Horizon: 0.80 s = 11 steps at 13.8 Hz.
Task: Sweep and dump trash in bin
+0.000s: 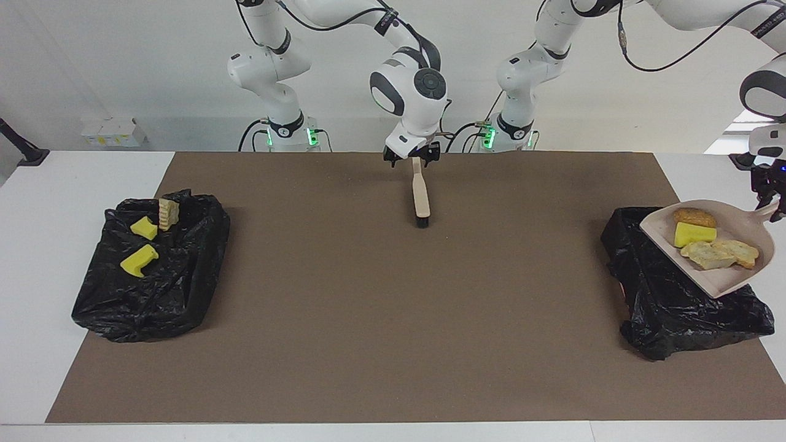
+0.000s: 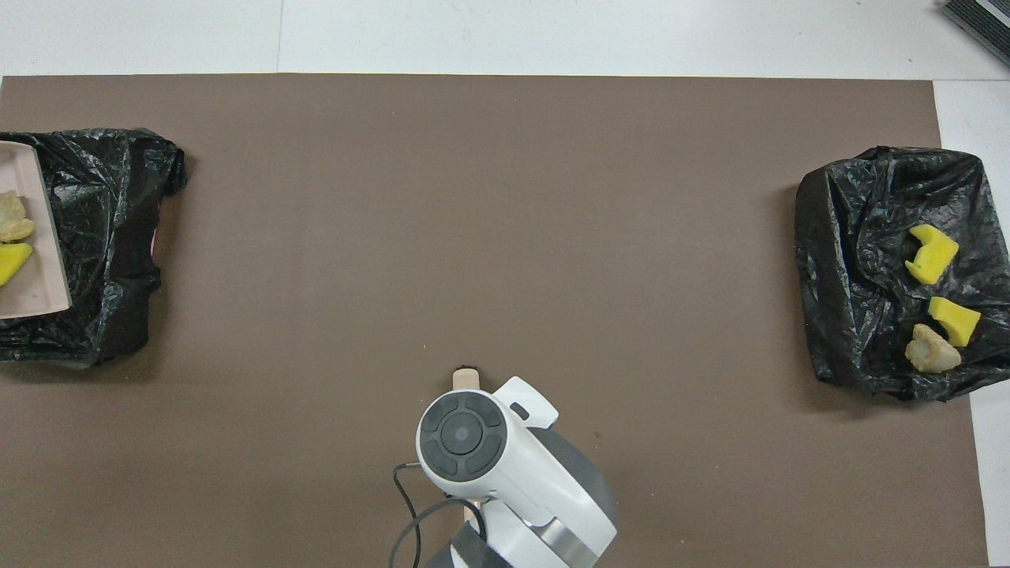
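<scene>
With three scraps (image 1: pixel 146 236) already lying in the black bag-lined bin (image 1: pixel 150 270), the left gripper (image 1: pixel 770 209) pinched the beige plastic dustpan (image 1: pixel 731 279) holding four more over the other black bin (image 1: pixel 669 301), undumped, while the right gripper (image 1: pixel 412 156), fingers spread, hovered at the beige wooden brush (image 1: pixel 421 196).

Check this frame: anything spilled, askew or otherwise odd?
Nothing stands out. The left gripper holds the dustpan tilted over the black bag at its end of the table. Four scraps lie in the pan, and none are on the mat.
</scene>
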Tool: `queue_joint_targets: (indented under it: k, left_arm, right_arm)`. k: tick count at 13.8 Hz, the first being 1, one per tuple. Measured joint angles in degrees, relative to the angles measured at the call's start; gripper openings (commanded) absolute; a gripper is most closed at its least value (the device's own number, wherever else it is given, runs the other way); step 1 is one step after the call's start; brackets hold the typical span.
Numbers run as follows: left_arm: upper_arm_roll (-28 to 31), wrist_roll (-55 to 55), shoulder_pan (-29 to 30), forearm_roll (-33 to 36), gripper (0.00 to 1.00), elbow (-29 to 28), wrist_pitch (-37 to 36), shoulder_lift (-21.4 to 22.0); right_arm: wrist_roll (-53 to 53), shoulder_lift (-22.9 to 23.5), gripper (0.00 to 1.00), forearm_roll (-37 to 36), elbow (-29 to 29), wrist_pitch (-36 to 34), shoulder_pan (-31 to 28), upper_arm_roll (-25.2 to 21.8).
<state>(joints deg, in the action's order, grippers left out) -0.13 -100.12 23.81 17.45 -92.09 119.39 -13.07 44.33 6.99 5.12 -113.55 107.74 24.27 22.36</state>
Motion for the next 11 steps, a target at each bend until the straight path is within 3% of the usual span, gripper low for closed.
queue_joint_targets:
  k: [6,11]
  left_arm:
    - [-0.4,2.8,-6.6,20.7,0.0,2.0,-3.9,-1.3]
    - [-0.4,6.4,-9.9,33.0,0.0,3.1,-8.7,-0.9]
  right_arm:
    - [-12.5,-4.1,1.0,-3.3,10.1,-14.8,-10.5,-0.4]
    - [-23.4,-4.3,1.0,-5.8,17.1,-19.5,-18.9,-0.6]
